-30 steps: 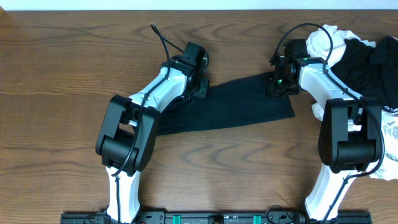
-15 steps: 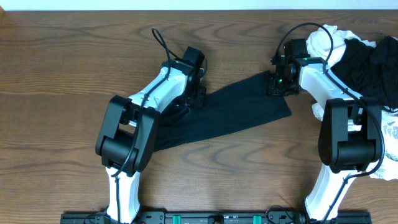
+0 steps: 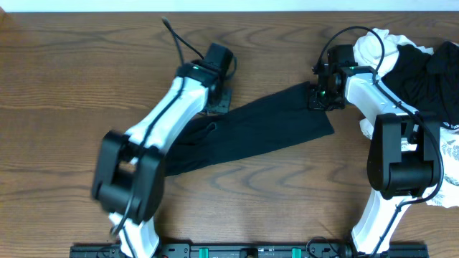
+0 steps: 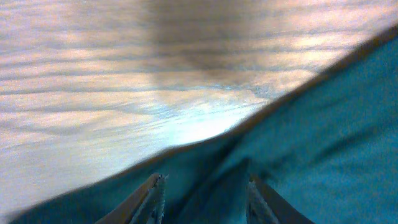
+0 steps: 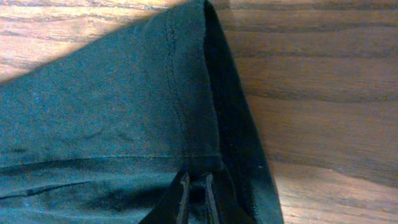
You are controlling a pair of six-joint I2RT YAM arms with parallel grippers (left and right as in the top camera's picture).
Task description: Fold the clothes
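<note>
Now my right gripper [image 5: 194, 182] is pinching the hem of the black garment [image 3: 265, 127], while my left gripper [image 4: 205, 190] is hovering, fingers spread, over its far edge.

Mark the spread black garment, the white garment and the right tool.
black garment [image 3: 272, 129], overhead view, middle of the spread cloth.
white garment [image 3: 367, 49], overhead view, bunched lump at the pile's top.
right tool [image 5: 194, 186], right wrist view, between its fingertips at the hem.

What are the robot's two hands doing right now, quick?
Left gripper: fingers apart over the black cloth; whether it grips cannot be told.
Right gripper: closed, pinching the black cloth's edge.
</note>
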